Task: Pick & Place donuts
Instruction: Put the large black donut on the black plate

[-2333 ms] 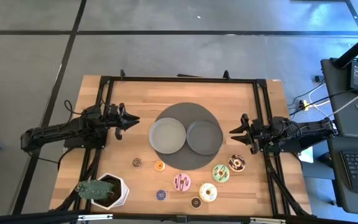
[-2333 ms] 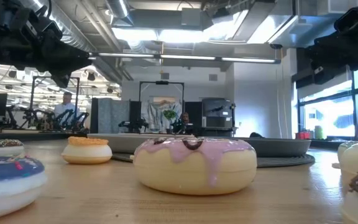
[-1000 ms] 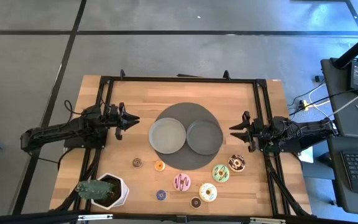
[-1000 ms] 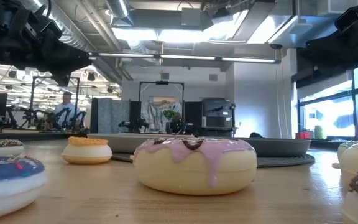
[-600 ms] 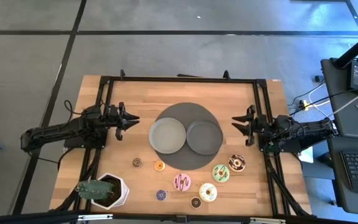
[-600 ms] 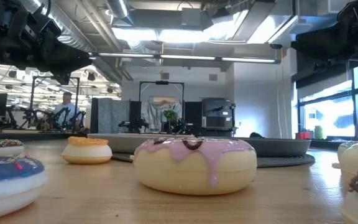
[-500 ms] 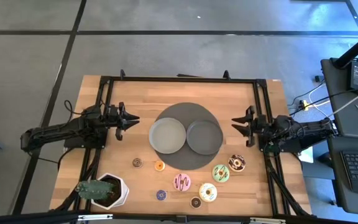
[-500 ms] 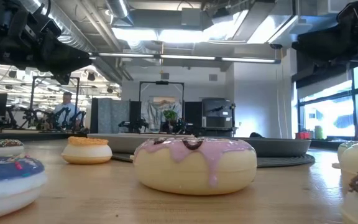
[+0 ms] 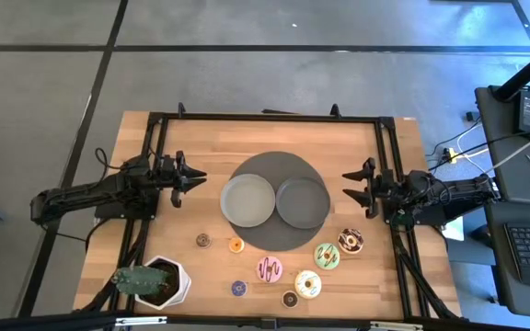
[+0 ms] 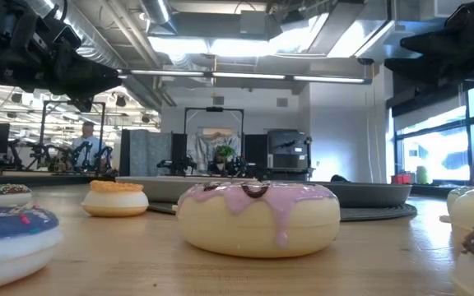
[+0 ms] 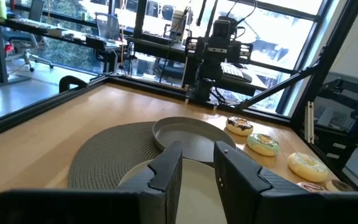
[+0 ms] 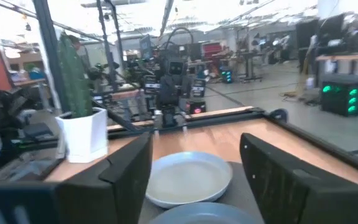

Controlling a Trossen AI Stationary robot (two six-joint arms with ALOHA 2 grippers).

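Observation:
Eight donuts lie flat on the table's near half in the high view: mini brown [image 9: 204, 240], orange [image 9: 236, 245], purple [image 9: 238, 288], dark [image 9: 290, 299]; larger pink [image 9: 270, 268], cream [image 9: 307, 284], green [image 9: 327, 256], chocolate [image 9: 351, 241]. The low view shows the pink donut [image 10: 257, 215] in the middle. My left gripper [image 9: 194, 176] hovers open left of the plates, its fingers [image 11: 166, 169] apart. My right gripper [image 9: 346, 186] hovers open right of the plates, fingers [image 12: 129, 171] wide. Neither is near a donut.
Two round grey plates [image 9: 248, 199] [image 9: 302, 201] sit side by side on a dark round mat [image 9: 274, 165] at the table's middle. A white pot with a cactus [image 9: 155, 280] stands at the near left corner. Black frame rails [image 9: 265, 118] edge the table.
My right gripper has moved a little toward the table's far edge and risen slightly, staying open. The left arm and all donuts have kept still.

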